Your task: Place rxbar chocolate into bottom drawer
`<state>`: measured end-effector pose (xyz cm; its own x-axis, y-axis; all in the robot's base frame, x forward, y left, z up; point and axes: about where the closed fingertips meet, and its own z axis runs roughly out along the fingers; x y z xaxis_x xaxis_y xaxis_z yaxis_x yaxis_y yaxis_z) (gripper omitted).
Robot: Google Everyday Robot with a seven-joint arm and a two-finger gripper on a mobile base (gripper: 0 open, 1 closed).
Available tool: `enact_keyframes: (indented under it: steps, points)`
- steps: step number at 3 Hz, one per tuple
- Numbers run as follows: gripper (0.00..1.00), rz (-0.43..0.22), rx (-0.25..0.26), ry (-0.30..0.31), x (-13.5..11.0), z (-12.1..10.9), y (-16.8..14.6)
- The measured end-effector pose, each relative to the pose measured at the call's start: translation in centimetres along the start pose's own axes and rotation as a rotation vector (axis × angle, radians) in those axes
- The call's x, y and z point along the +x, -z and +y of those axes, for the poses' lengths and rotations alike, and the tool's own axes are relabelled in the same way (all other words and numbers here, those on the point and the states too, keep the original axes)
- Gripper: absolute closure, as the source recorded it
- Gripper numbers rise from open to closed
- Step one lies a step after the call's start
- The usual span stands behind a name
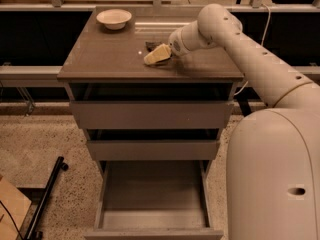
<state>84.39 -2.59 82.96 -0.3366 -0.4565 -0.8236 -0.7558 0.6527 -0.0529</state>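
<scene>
On cabinet top [100,59], tool [153,57] over half-hidden rxbar chocolate [150,45].

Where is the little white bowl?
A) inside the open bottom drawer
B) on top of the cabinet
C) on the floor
B: the white bowl sits on the cabinet top, near its back left corner. It is apart from the gripper, which is low over the middle of the top, right by the rxbar chocolate.
</scene>
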Motion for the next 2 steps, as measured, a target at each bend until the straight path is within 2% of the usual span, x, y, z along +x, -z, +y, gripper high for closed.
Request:
enact_keyframes:
  steps: [1,2]
  points:
    - [0.43,-0.006,0.000,-0.003,-0.12,0.13,-0.68]
    - [0.73,-0.004,0.012,-0.005,-0.15,0.30,-0.81]
